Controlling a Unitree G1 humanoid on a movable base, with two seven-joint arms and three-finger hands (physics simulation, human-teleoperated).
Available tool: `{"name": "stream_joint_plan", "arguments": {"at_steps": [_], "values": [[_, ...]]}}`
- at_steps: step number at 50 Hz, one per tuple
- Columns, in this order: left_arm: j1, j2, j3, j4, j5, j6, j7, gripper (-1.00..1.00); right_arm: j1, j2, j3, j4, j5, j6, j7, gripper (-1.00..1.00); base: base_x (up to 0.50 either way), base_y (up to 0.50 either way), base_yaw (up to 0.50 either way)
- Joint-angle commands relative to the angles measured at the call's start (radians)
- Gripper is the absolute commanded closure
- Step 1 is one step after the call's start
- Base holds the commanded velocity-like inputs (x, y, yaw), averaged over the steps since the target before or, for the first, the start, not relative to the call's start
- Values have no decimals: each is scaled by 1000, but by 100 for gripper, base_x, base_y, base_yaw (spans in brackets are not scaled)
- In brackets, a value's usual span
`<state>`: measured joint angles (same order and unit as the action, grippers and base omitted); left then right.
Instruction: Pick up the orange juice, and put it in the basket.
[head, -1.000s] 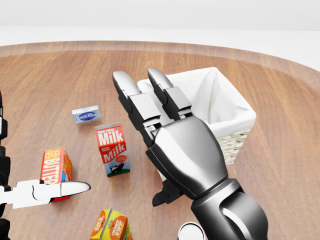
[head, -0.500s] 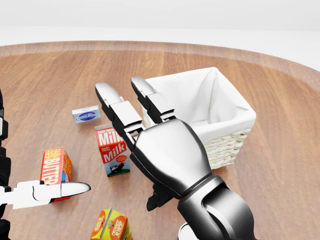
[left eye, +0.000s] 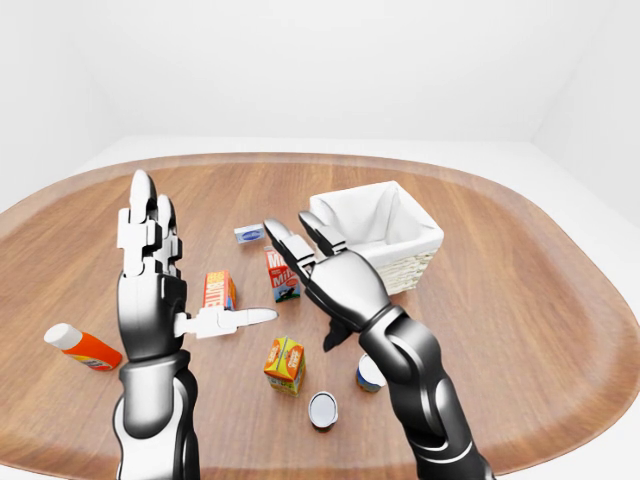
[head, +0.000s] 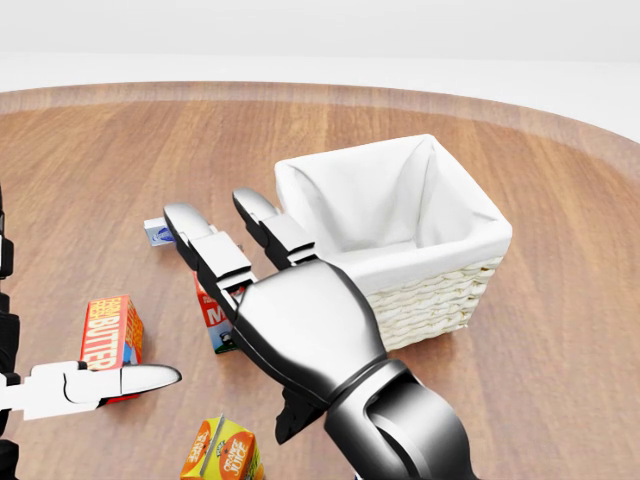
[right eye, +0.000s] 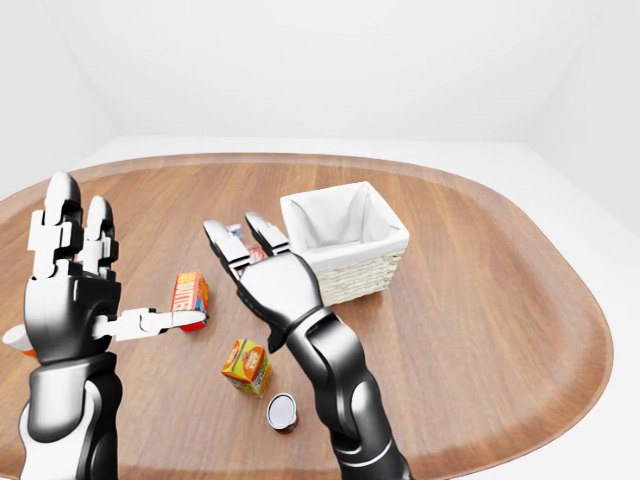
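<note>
The orange juice carton (left eye: 285, 365) stands on the wooden table, low in the left-eye view and below my two hands. The white-lined wicker basket (left eye: 417, 258) sits to its upper right, with nothing inside. My right hand (left eye: 295, 232) hovers open and palm down between them, fingers spread, over the milk carton. It is above the juice and does not touch it. My left hand (left eye: 200, 255) is raised upright at the left, open, its thumb pointing right above the juice.
A red milk carton (left eye: 283, 280) is mostly hidden behind my right hand. A butter box (left eye: 220, 290), a small blue-white box (left eye: 248, 234) and an orange bottle (left eye: 85, 348) lie at the left. A can (left eye: 323, 408) stands near the table's lower edge, and a second can (left eye: 368, 374) shows beside my right forearm.
My right hand has swung left and down, uncovering the basket and now covering most of the milk carton. The left hand and the objects have not moved.
</note>
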<state>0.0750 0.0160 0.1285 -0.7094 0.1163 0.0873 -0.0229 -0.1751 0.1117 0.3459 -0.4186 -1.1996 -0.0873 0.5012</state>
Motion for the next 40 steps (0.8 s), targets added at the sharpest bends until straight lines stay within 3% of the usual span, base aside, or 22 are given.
{"name": "stream_joint_plan", "arguments": {"at_steps": [1, 40], "values": [[2, -1, -2, -10, 0, 0, 1, -100, 20, 8, 29, 59, -11, 0, -22, -100, 0, 0, 0], [-4, 2, 5, 7, -4, 0, -2, -100, 120, -9, 129, 202, -36, 0, -138, -100, 0, 0, 0]]}}
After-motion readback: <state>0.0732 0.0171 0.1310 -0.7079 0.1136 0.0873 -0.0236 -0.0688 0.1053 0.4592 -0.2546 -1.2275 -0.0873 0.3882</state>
